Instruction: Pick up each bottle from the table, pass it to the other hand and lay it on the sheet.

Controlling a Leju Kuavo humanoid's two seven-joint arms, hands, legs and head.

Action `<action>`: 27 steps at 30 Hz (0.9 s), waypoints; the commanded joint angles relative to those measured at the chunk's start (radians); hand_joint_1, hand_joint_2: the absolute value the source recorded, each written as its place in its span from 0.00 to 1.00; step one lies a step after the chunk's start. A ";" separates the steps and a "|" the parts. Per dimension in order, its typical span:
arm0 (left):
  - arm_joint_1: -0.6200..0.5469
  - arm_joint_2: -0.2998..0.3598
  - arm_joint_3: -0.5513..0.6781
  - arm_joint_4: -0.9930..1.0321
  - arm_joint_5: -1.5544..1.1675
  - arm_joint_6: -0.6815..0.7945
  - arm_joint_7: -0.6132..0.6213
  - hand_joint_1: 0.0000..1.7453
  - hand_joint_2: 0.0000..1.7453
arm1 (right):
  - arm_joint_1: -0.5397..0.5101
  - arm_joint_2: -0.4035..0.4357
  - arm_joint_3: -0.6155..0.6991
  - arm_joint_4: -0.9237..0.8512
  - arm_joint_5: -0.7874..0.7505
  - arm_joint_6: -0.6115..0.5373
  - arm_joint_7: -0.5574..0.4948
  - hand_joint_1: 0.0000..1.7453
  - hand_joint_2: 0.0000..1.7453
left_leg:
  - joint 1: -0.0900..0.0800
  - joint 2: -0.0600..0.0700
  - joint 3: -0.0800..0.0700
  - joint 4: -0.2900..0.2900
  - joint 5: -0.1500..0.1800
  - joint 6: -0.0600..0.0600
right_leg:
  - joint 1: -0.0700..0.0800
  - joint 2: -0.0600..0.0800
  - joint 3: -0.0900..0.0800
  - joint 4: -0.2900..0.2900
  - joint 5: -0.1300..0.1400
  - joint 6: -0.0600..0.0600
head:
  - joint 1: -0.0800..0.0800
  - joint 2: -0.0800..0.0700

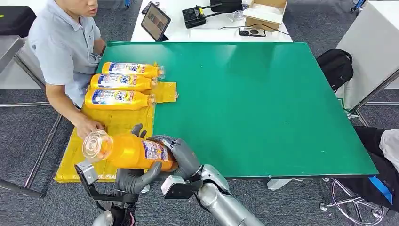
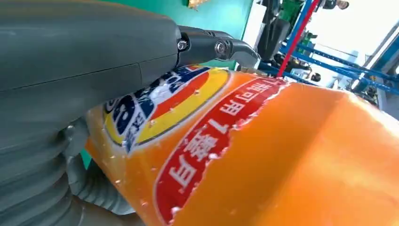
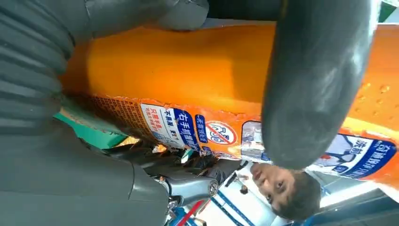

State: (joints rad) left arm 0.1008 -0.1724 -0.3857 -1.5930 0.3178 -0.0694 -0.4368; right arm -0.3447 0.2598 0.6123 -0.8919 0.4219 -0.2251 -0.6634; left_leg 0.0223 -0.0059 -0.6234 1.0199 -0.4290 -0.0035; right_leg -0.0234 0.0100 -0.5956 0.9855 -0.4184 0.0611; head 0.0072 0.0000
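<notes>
Orange bottle (image 1: pixel 127 151) lies on its side in the air just off the near edge of the green table (image 1: pixel 263 108), over the near end of the yellow sheet (image 1: pixel 115 126), clear cap pointing toward the left. Both hands grip it at once: left hand (image 1: pixel 134 175) cups it from beneath, fingers wrapped up its body; right hand (image 1: pixel 181 153) clasps the base end. Left wrist view: label close up, thumb (image 2: pixel 84 47) pressed across it. Right wrist view: a dark finger (image 3: pixel 315 84) lies across the orange body.

Three more bottles (image 1: pixel 121 83) lie side by side on the far part of the sheet, caps toward the table's middle.

A person (image 1: pixel 63 52) sits at the left, one hand (image 1: pixel 89 127) resting on the sheet just beside the held bottle's cap.
</notes>
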 commanded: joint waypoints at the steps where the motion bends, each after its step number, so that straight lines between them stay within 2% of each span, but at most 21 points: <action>1: -0.096 -0.018 -0.045 0.048 0.012 0.015 -0.028 0.00 1.00 | 0.005 0.007 0.142 0.108 -0.021 0.017 -0.035 1.00 1.00 | 0.000 -0.002 0.003 -0.001 0.000 0.001 | 0.001 -0.003 0.004 -0.001 -0.001 -0.002 | 0.000 0.000; 5: -0.096 -0.012 -0.059 0.039 -0.020 0.019 -0.049 0.00 1.00 | -0.003 0.005 0.136 0.116 -0.029 0.017 -0.035 1.00 1.00 | 0.000 -0.003 0.003 -0.001 0.000 0.001 | 0.001 -0.004 0.004 -0.001 -0.001 -0.002 | 0.000 0.000; 6: -0.097 -0.012 -0.062 0.041 -0.022 0.017 -0.051 0.19 1.00 | -0.006 0.003 0.135 0.116 -0.029 0.020 -0.035 1.00 1.00 | 0.000 -0.002 0.002 -0.001 0.000 0.001 | 0.001 -0.003 0.003 -0.001 -0.001 -0.002 | 0.000 0.000; 7: -0.099 -0.012 -0.063 0.043 -0.022 0.016 -0.051 0.86 1.00 | -0.008 0.002 0.135 0.116 -0.029 0.023 -0.034 1.00 1.00 | 0.000 -0.003 0.004 -0.001 0.000 0.001 | 0.001 -0.005 0.005 -0.001 -0.001 -0.003 | 0.000 0.000; 8: -0.101 -0.012 -0.062 0.046 -0.021 0.013 -0.053 1.00 1.00 | -0.010 0.000 0.135 0.118 -0.024 0.024 -0.028 1.00 1.00 | 0.001 -0.003 0.002 -0.001 0.000 0.001 | 0.001 -0.004 0.003 -0.001 -0.001 -0.002 | 0.000 0.000; 10: -0.105 -0.012 -0.062 0.048 -0.012 -0.003 -0.057 1.00 1.00 | -0.012 -0.002 0.134 0.124 -0.017 0.027 -0.021 0.90 1.00 | 0.000 -0.003 0.003 -0.001 0.000 0.001 | 0.001 -0.004 0.004 -0.001 -0.001 -0.002 | 0.000 0.000; 11: -0.105 -0.010 -0.063 0.047 -0.005 -0.017 -0.056 1.00 1.00 | -0.013 -0.003 0.136 0.128 -0.010 0.024 -0.019 0.81 1.00 | 0.000 -0.002 0.002 -0.001 0.000 0.001 | 0.001 -0.003 0.002 -0.001 -0.001 -0.002 | 0.000 0.000; 12: -0.104 -0.010 -0.063 0.047 0.006 -0.030 -0.051 1.00 1.00 | -0.014 -0.003 0.136 0.133 -0.007 0.021 -0.017 0.35 1.00 | 0.000 -0.003 0.003 -0.001 0.000 0.001 | 0.001 -0.005 0.004 -0.002 -0.001 -0.002 | 0.000 0.000; 13: -0.103 -0.010 -0.059 0.047 0.019 -0.044 -0.044 1.00 1.00 | -0.015 -0.002 0.135 0.138 -0.005 0.019 -0.012 0.00 1.00 | 0.000 -0.004 0.005 -0.002 0.000 0.002 | 0.001 -0.006 0.006 -0.002 -0.002 -0.003 | 0.000 0.000; 15: -0.103 -0.010 -0.059 0.047 0.019 -0.044 -0.044 1.00 1.00 | -0.015 -0.002 0.135 0.138 -0.005 0.019 -0.012 0.00 1.00 | 0.000 -0.002 0.002 -0.001 0.000 0.001 | 0.001 -0.003 0.002 -0.001 -0.001 -0.002 | 0.000 0.000; 21: -0.099 -0.007 -0.052 0.044 0.026 -0.072 -0.046 1.00 1.00 | -0.016 -0.001 0.125 0.144 0.006 0.001 -0.004 0.00 1.00 | 0.000 -0.003 0.005 -0.002 -0.001 0.002 | 0.001 -0.005 0.006 -0.002 -0.002 -0.003 | 0.001 0.000; 22: -0.098 -0.003 -0.053 0.040 0.023 -0.087 -0.054 1.00 1.00 | -0.016 0.000 0.120 0.142 0.004 0.001 -0.003 0.00 0.00 | 0.000 -0.002 0.004 -0.001 0.000 0.001 | 0.001 -0.004 0.004 -0.001 -0.001 -0.002 | 0.000 0.000; 24: -0.088 0.006 -0.050 0.029 0.016 -0.128 -0.075 1.00 1.00 | -0.011 -0.005 0.108 0.123 0.004 -0.006 -0.011 0.00 0.00 | 0.000 -0.003 0.007 -0.002 -0.001 0.002 | 0.001 -0.005 0.008 -0.002 -0.002 -0.004 | 0.000 0.000; 25: -0.087 0.006 -0.046 0.029 0.013 -0.133 -0.077 1.00 1.00 | -0.010 -0.008 0.106 0.114 0.008 -0.014 -0.019 0.00 0.00 | 0.000 -0.001 0.003 -0.001 0.000 0.001 | 0.001 -0.003 0.003 -0.001 -0.001 -0.002 | 0.000 0.000; 27: -0.088 0.004 -0.041 0.031 0.013 -0.135 -0.077 1.00 1.00 | -0.006 -0.013 0.103 0.099 0.010 -0.020 -0.029 0.00 0.00 | 0.000 -0.002 0.003 -0.001 0.000 0.001 | 0.001 -0.003 0.004 -0.001 -0.001 -0.002 | 0.001 0.000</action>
State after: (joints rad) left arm 0.0792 -0.1778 -0.3674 -1.5911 0.3460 -0.1149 -0.4925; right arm -0.3616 0.2670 0.6680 -0.8461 0.4132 -0.2304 -0.6600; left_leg 0.0223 -0.0045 -0.6234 1.0200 -0.4290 -0.0035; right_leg -0.0234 0.0109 -0.5966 0.9854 -0.4183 0.0610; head 0.0080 0.0000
